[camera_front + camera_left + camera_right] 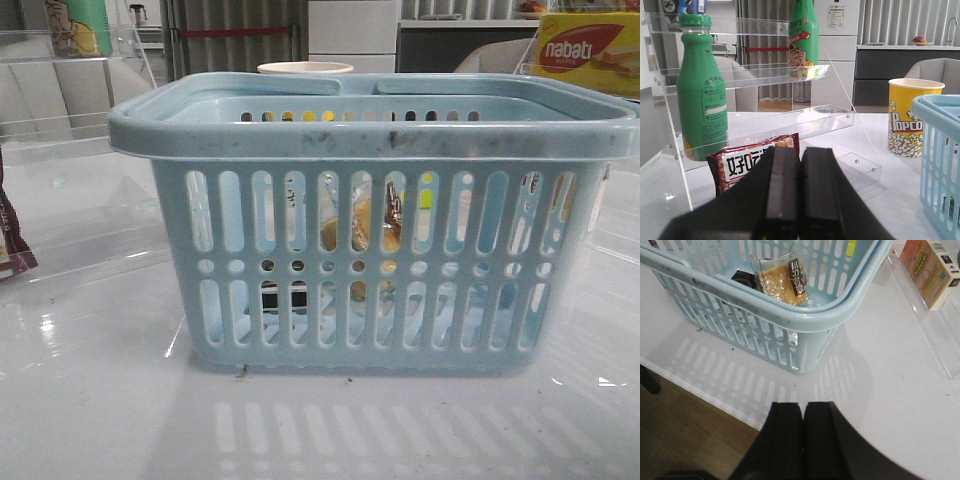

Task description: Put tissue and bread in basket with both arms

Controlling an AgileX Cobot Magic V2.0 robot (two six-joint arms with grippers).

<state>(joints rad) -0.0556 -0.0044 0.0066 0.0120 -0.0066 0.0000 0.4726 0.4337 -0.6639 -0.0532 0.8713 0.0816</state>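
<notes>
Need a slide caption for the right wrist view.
Right tool shut and empty in front of the basket, bread and tissue inside.

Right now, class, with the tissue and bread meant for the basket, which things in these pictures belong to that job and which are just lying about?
Belong to the job:
basket
bread, already inside the basket
tissue, a dark pack beside the bread
left hand and right hand, both shut and empty

Just lying about:
popcorn cup
green bottle
red snack packet
nabati box
</notes>
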